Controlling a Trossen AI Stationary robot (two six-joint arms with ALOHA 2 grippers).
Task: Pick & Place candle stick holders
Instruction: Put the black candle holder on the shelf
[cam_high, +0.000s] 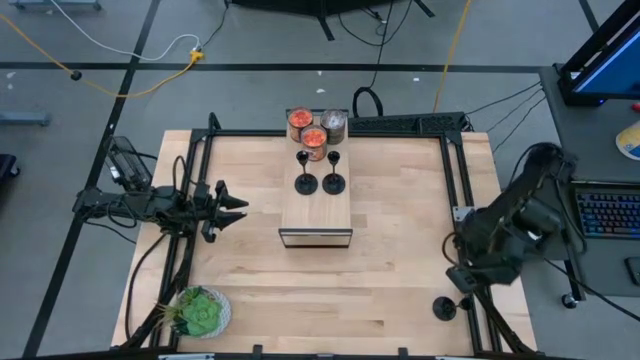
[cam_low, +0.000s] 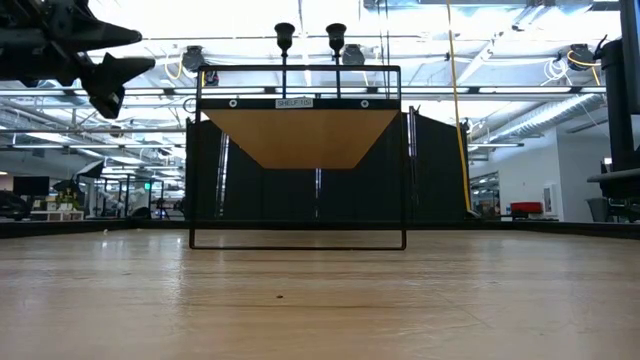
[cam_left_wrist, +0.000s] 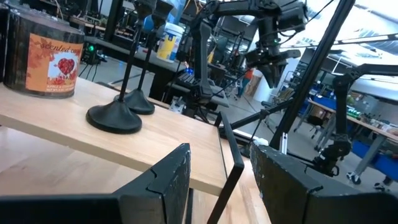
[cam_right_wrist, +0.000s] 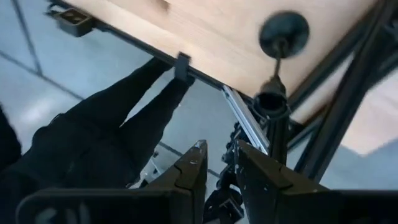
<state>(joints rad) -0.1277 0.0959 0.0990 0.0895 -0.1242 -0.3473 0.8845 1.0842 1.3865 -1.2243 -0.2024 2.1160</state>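
Two candle stick holders (cam_high: 306, 183) (cam_high: 334, 182) stood on raised shelf (cam_high: 315, 222) mid-counter, w/ red jars (cam_high: 313, 138) behind. Third holder (cam_high: 445, 306) stood at counter's (cam_high: 390, 280) near right corner. Left claw (cam_high: 238, 209) hovered beside shelf, fingers spread, empty. Right claw (cam_right_wrist: 216, 163) above third holder, narrow gap, gripping nothing. Holders prob. light, rigid, top-heavy; thin stem looked best grip pt.

Two black candle stick holders (cam_left_wrist: 115, 115) stand on the wooden shelf (cam_left_wrist: 168, 134), close beside each other. Near them, on the same shelf, stands a scented candle jar (cam_left_wrist: 48, 59). The left gripper's fingers (cam_left_wrist: 165, 180) are apart, empty.
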